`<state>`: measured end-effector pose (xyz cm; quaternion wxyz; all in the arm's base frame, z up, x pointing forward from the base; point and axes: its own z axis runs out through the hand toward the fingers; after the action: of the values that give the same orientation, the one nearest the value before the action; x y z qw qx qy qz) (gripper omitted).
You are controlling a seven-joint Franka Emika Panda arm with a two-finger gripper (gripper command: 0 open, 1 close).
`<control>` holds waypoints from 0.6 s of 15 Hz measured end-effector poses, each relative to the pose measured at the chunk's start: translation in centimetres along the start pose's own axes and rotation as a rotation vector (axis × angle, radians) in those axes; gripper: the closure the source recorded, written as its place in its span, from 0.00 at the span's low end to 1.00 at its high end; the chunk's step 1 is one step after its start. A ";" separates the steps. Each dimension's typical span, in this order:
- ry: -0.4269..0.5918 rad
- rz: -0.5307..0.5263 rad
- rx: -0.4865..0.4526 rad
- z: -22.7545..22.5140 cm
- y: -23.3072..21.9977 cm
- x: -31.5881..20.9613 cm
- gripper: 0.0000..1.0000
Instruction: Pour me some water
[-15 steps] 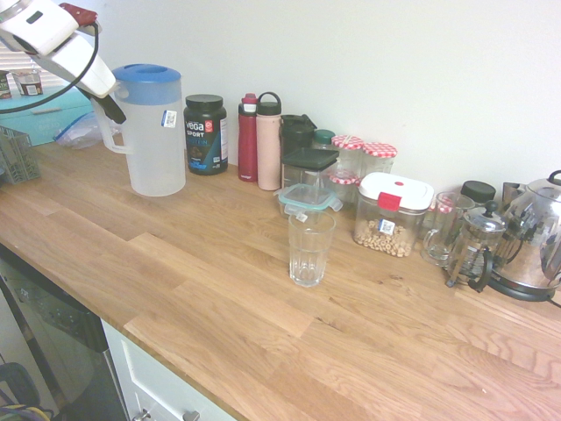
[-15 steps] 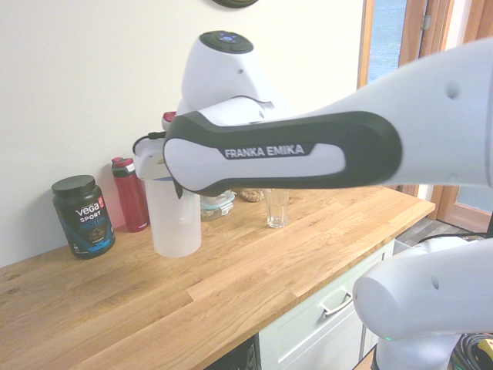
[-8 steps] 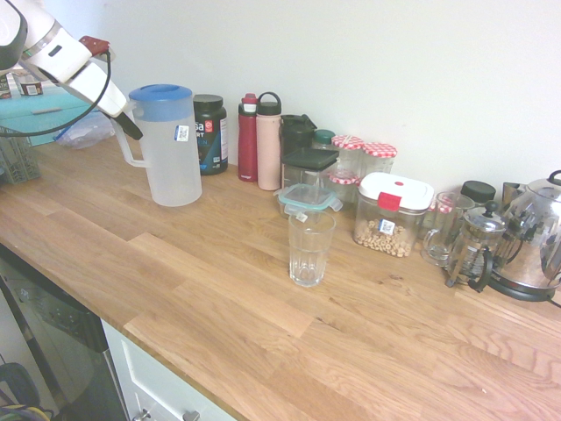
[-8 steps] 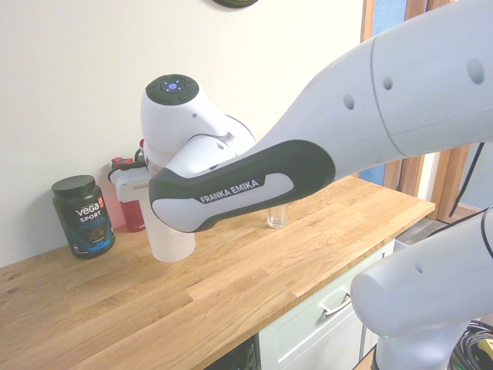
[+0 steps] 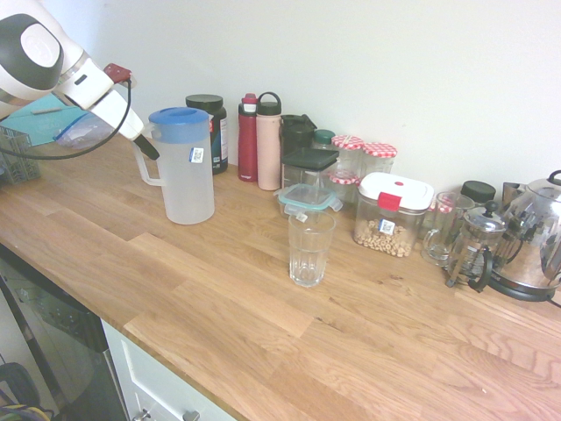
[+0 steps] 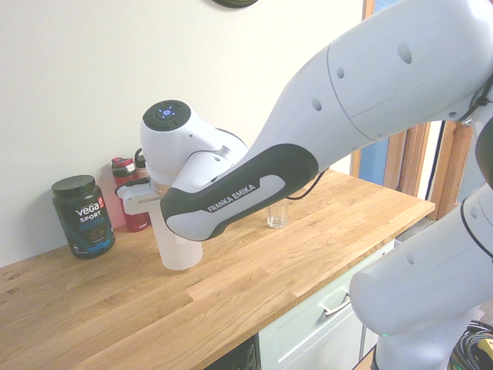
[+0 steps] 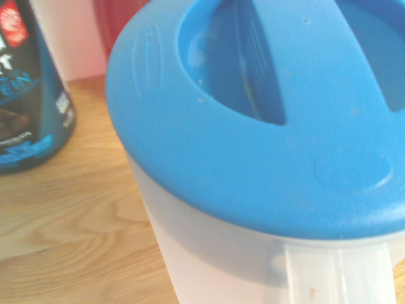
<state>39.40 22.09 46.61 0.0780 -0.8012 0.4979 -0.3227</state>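
The tall frosted pitcher (image 5: pixel 188 175) with a blue lid (image 7: pixel 266 126) stands upright at the left of the wooden counter (image 5: pixel 219 298). My gripper (image 5: pixel 145 146) comes in from the left and is shut on its side handle. I cannot tell whether the base rests on the wood or hangs just above it. The water itself does not show through the frosted wall. A ribbed clear drinking glass (image 5: pixel 309 247) stands empty to the pitcher's right, nearer the front edge. In the second exterior view the arm covers most of the pitcher (image 6: pixel 179 250), and the glass (image 6: pixel 277 213) shows behind it.
A row along the wall holds a black protein tub (image 5: pixel 215 123), a red bottle (image 5: pixel 248 140), a pink bottle (image 5: pixel 269 145), jars, a clear lidded container (image 5: pixel 390 215), a French press (image 5: pixel 473 250) and a kettle (image 5: pixel 536 237). The counter's front edge drops to drawers.
The pitcher, held by its handle, has travelled right along the counter toward the glass and now covers part of the protein tub. The glass has not moved.
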 end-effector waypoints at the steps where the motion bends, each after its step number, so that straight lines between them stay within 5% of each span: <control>1: 0.003 0.004 0.001 0.4 0.1 0.0 1.00; 2: 0.004 0.009 -0.001 0.8 0.2 0.1 0.00; 9: 0.007 0.024 0.005 1.5 0.2 0.5 0.00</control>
<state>40.30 21.21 45.54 0.0820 -0.7939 0.5069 -0.3257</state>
